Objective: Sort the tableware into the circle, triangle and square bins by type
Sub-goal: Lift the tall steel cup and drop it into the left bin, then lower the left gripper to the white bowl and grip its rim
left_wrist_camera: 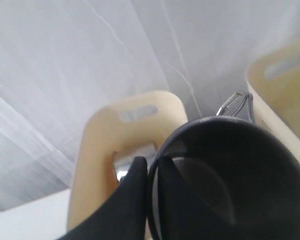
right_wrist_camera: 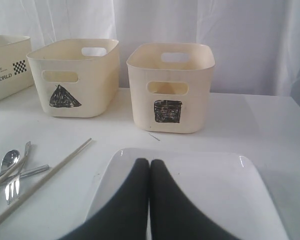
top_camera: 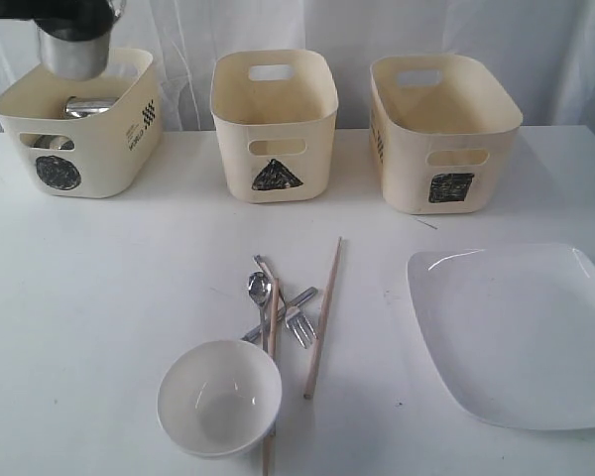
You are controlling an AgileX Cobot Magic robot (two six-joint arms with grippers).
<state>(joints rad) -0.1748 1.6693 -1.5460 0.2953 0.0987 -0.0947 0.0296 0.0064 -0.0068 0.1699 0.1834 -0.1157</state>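
My left gripper (top_camera: 74,30) hangs over the circle bin (top_camera: 79,149), shut on the rim of a steel mug (top_camera: 72,55). In the left wrist view one finger sits outside and one inside the mug (left_wrist_camera: 230,170). Other steel pieces (top_camera: 87,105) lie inside that bin. On the table lie a white bowl (top_camera: 218,397), two chopsticks (top_camera: 322,317), a spoon (top_camera: 259,288), a fork (top_camera: 299,327) and a knife (top_camera: 278,317). The square plate (top_camera: 521,332) rests at the right. My right gripper (right_wrist_camera: 149,165) is shut and empty well above the table.
The triangle bin (top_camera: 275,124) stands at the back middle and the square bin (top_camera: 441,134) at the back right, both showing no contents. A white curtain hangs behind the bins. The cutlery pile overlaps, with one chopstick running past the bowl's edge.
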